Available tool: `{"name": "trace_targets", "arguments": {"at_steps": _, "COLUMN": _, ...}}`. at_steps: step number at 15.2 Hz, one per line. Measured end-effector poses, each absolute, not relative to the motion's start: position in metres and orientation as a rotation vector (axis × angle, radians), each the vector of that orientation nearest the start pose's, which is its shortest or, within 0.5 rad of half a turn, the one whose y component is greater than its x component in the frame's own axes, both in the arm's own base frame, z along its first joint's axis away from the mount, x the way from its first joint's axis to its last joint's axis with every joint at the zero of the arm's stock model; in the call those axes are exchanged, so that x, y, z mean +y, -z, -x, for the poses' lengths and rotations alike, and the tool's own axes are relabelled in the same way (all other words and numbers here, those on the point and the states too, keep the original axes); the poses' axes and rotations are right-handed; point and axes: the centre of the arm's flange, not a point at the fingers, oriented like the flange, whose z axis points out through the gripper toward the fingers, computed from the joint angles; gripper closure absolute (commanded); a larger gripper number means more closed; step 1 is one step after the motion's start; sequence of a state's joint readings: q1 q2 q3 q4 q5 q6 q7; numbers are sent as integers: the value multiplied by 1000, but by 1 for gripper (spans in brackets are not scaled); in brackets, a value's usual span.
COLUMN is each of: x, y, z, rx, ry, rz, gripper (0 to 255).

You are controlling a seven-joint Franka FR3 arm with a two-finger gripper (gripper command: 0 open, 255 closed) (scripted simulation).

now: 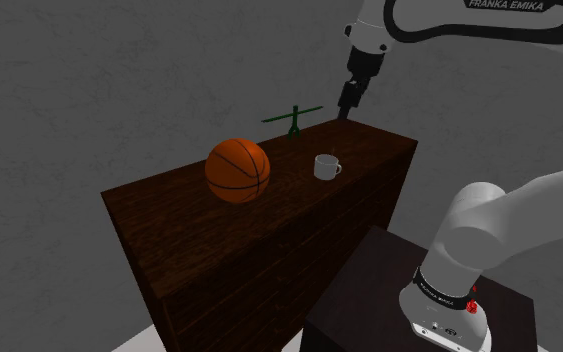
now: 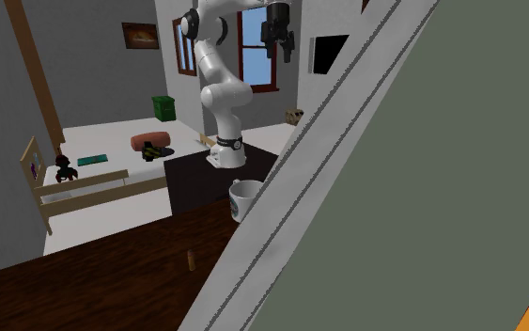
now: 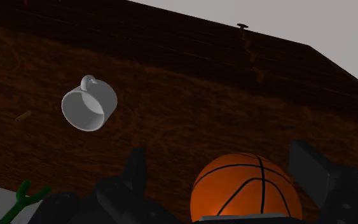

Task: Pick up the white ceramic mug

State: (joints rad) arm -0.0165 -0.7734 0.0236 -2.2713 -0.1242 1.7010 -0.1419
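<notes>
A white mug (image 1: 326, 167) stands upright on the dark wooden table (image 1: 269, 240), its handle toward the shoulder view's right. In the wrist view the mug (image 3: 88, 105) lies well off to the side of my fingers, seen from above with its mouth open. In the second exterior view a slanted grey panel partly hides the mug (image 2: 244, 199). My gripper (image 1: 350, 97) hangs high above the table's far corner, apart from the mug. It is open (image 3: 219, 154), with nothing held between its fingers (image 3: 136, 170).
An orange basketball (image 1: 237, 170) rests on the table to the shoulder view's left of the mug, and shows at the bottom edge of the wrist view. A thin green figure (image 1: 293, 118) stands at the far edge. My stand (image 1: 409, 300) is close to the table.
</notes>
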Motion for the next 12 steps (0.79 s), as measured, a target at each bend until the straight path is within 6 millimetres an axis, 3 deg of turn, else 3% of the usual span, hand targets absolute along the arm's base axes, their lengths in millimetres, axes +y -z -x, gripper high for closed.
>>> {"name": "trace_targets", "arguments": {"at_steps": 5, "x": -31, "y": -616, "z": -347, "rx": -217, "ry": 297, "rz": 3266, "gripper": 0}}
{"name": "trace_targets", "arguments": {"at_steps": 12, "x": -85, "y": -554, "z": -394, "rx": -163, "ry": 254, "rz": 3251, "gripper": 0}}
